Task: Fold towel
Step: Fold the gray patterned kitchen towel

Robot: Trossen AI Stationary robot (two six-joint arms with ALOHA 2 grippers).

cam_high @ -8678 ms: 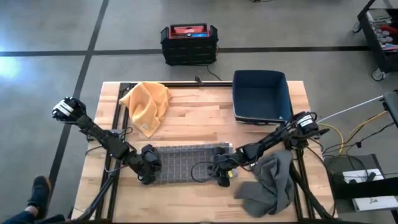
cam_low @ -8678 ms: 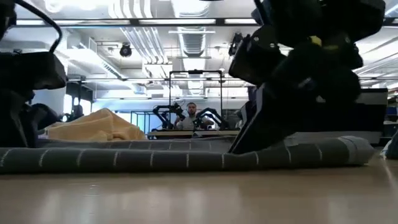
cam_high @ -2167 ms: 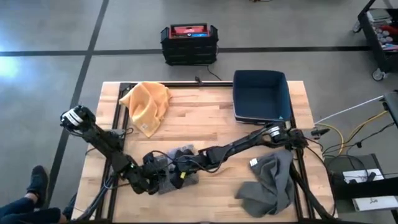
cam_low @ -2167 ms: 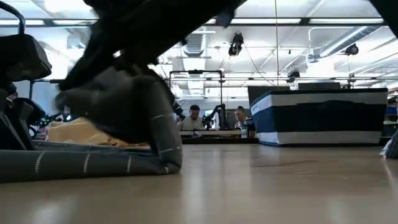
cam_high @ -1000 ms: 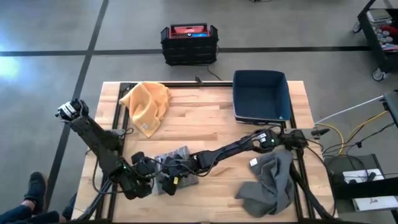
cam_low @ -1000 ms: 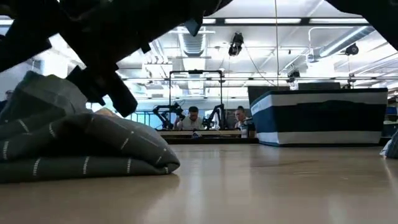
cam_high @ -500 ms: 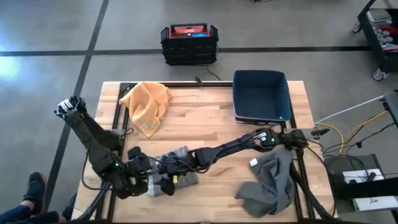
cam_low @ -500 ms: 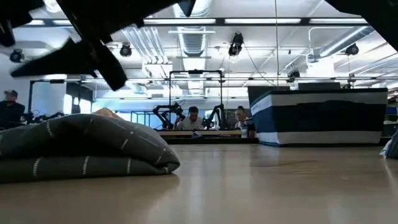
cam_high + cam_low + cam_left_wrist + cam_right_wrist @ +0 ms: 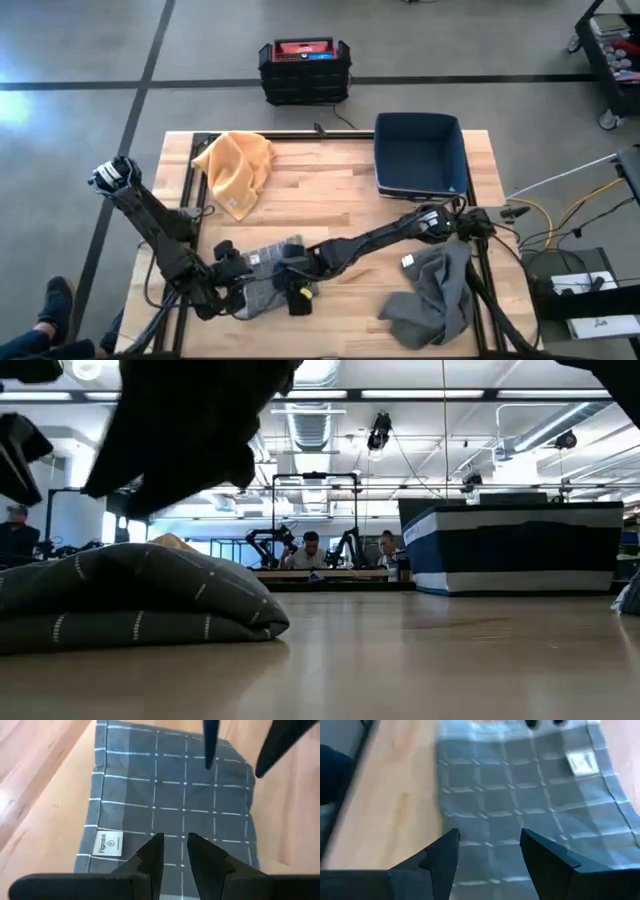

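Note:
The grey checked towel lies folded into a small thick stack near the table's front left, resting flat on the wood. Its white label faces up. My left gripper hovers over the stack's left end, its fingers a narrow gap apart with nothing between them. My right gripper hovers over the stack's right end, wide open and holding nothing. In the low view the dark arms hang above the towel, clear of it.
A yellow cloth lies at the far left and a dark blue bin at the far right. A dark grey cloth is crumpled at the front right edge. Bare wood stretches between towel and bin.
The towel's left part, held up in a hump a second ago, has come down flat onto the stack. The right gripper has moved a little toward the table's right edge. Both arms now stand above the towel, clear of it.

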